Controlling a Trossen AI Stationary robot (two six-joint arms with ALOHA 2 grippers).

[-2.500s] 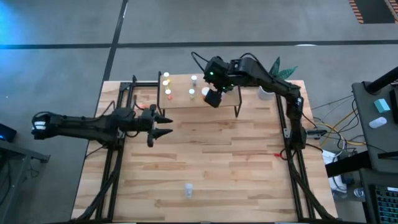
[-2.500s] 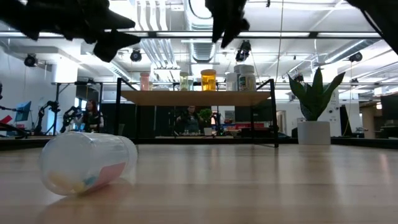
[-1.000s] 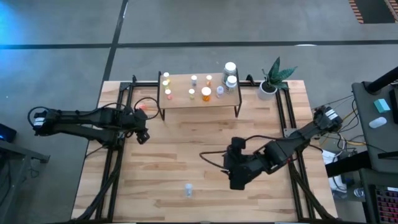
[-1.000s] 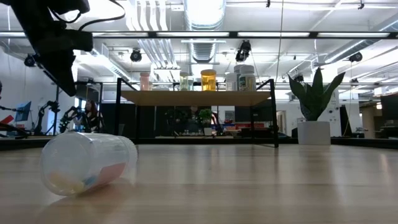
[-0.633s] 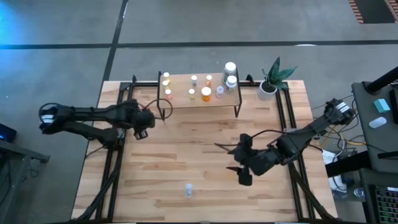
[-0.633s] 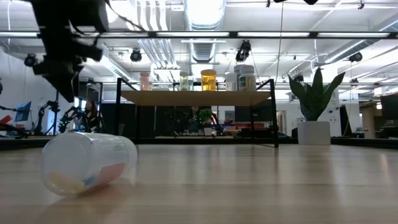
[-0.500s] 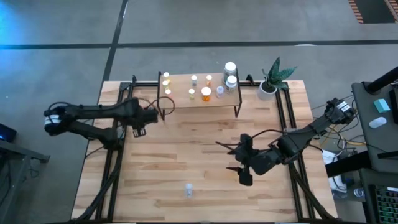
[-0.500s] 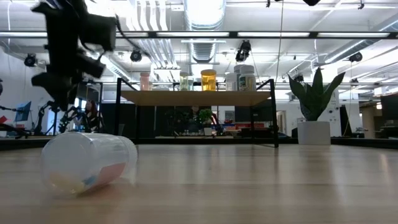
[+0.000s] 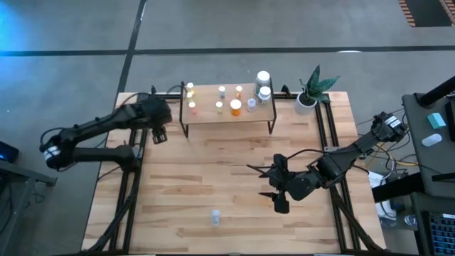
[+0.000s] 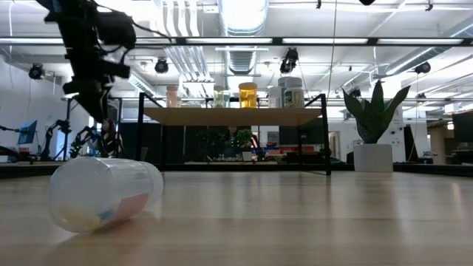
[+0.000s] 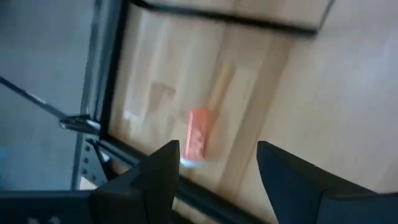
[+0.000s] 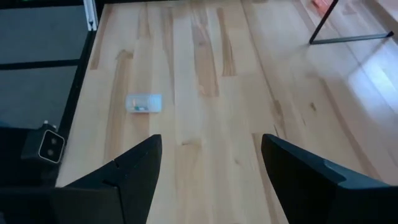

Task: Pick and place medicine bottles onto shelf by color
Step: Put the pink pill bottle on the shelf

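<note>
Item 1. Light-wood shelf on thin black metal legs (image 9: pixel 226 114), standing at the far edge of the wood-plank bench (image 9: pixel 213 171). It carries a row of small orange, yellow and white-capped medicine bottles (image 9: pixel 235 107), with two larger white-capped ones (image 9: pixel 264 78) at its right end, near the white pot with a green plant (image 9: pixel 304 105).

Item 2. Small orange bottle (image 11: pixel 196 135), lying on its side on the bench close to the black frame rail, left of the shelf. Seen only in the left wrist view; in the high view the arm hides it.

Item 3. Small clear bottle with pale contents (image 9: pixel 214 215), on its side near the bench's front edge; large in the foreground of the low view (image 10: pixel 103 193), and small in the right wrist view (image 12: pixel 143 102).

Item 4. Left pincer (image 11: pixel 217 165), released and empty, hovering above the orange bottle at the bench's far left corner.

Item 5. Right pincer (image 12: pixel 211 155), released and empty, over the middle-right of the bench, well apart from the clear bottle.

Handling note. Step in hand is judged to be the left arm's pickup of the orange bottle. Advice: turn the wrist so the fingers cross the bottle's short axis, centre them over the body rather than the cap, descend straight, and mind the nearby rail and shelf leg.
</note>
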